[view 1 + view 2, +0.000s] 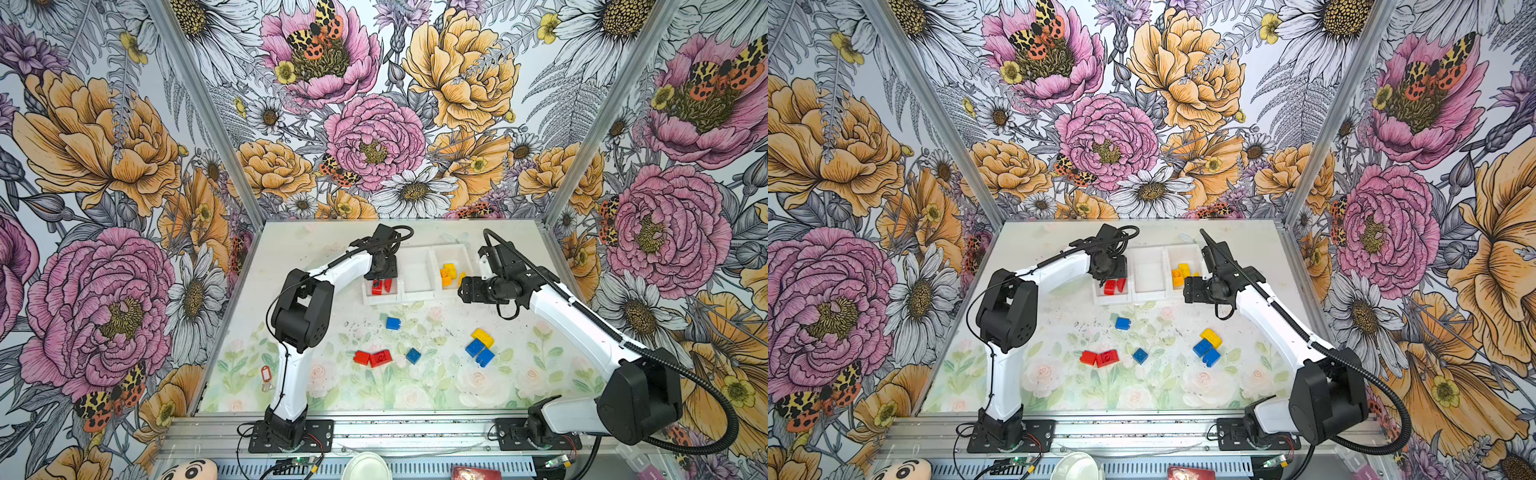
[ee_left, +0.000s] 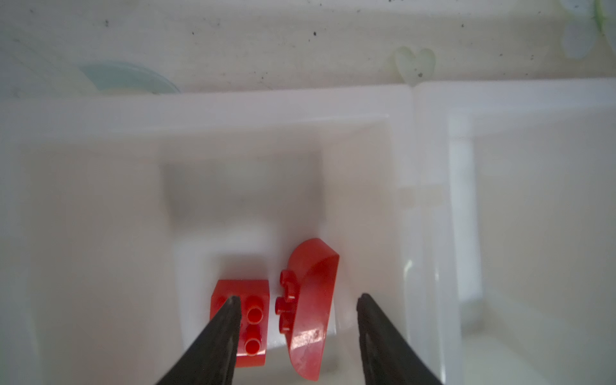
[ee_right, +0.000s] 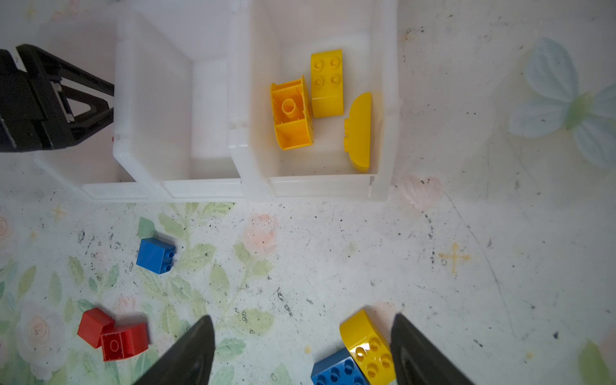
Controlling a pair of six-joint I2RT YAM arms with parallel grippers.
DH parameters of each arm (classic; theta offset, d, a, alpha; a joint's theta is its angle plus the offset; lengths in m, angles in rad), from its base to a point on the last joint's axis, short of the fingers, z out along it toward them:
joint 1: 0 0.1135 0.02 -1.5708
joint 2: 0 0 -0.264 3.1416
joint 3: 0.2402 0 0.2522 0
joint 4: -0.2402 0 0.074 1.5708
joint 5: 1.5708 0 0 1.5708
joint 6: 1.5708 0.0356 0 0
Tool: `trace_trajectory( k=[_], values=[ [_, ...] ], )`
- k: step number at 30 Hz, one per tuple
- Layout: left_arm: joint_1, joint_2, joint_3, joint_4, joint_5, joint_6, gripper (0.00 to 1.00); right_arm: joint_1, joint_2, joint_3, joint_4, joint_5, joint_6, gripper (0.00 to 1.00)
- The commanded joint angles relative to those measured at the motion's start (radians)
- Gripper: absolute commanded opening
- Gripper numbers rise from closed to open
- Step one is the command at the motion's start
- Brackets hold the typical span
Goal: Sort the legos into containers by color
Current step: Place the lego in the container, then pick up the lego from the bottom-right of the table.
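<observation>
- In both top views the containers (image 1: 417, 296) stand in a row at the far side of the surface (image 1: 540, 361). Red legos (image 1: 381, 286) lie in the left bin (image 1: 368, 300), yellow legos (image 1: 448, 272) in the right bin (image 1: 453, 249).
- Top views show the reds half hidden under the left claw (image 1: 380, 270). The left wrist view shows them clearly: a studded brick (image 2: 255, 320) studs up, and a curved brick (image 2: 313, 300) on its side just beside it, both on the bin floor.
- Left claw (image 2: 298, 298): fingers apart, gripping nothing, tips down inside the left bin over the reds.
- Only the right wrist view separates the three yellows: one studs up (image 3: 328, 83), one flipped with its hollow side up (image 3: 292, 113), one curved piece (image 3: 360, 133) on edge by the bin wall.
- The right wrist view also catches the left claw (image 3: 66, 100) at the left bin.
- Loose on the surface: blue brick (image 1: 392, 323), red pair (image 1: 372, 357) touching, small blue brick (image 1: 413, 355), and yellow brick (image 1: 483, 337) touching a blue pair (image 1: 479, 352). The small blue brick shows in top views only.
- Right claw (image 3: 301, 318): wide open, holding nothing, over the surface near the right bin's near corner.
- Left arm (image 1: 303, 307): base at the near edge, elbow raised, forearm reaching far, wrist bent down into the left bin.
- Right arm (image 1: 582, 328): base at near right, forearm slanting toward the containers, wrist bent.
</observation>
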Motion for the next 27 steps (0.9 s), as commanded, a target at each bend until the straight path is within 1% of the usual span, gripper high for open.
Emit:
trace_trajectory(
  k=[1, 8, 17, 22, 23, 27],
  values=[
    [0.008, -0.058, -0.032, 0.049, 0.004, 0.0, 0.58, 0.001, 0.004, -0.025, 0.005, -0.013, 0.03, 0.84],
    [0.003, -0.119, -0.072, 0.081, 0.001, -0.009, 0.59, -0.001, -0.012, -0.078, 0.003, -0.022, 0.102, 0.84],
    [-0.008, -0.211, -0.123, 0.106, -0.007, -0.016, 0.62, -0.002, -0.072, -0.213, 0.002, -0.053, 0.273, 0.81],
    [-0.023, -0.262, -0.19, 0.144, -0.007, -0.037, 0.64, -0.001, -0.133, -0.31, -0.005, -0.072, 0.392, 0.81],
    [-0.024, -0.307, -0.207, 0.155, -0.005, -0.044, 0.64, -0.001, -0.145, -0.327, -0.011, -0.071, 0.41, 0.81],
    [-0.03, -0.351, -0.258, 0.186, 0.004, -0.063, 0.66, 0.0, -0.175, -0.359, -0.049, -0.054, 0.447, 0.8]
  ],
)
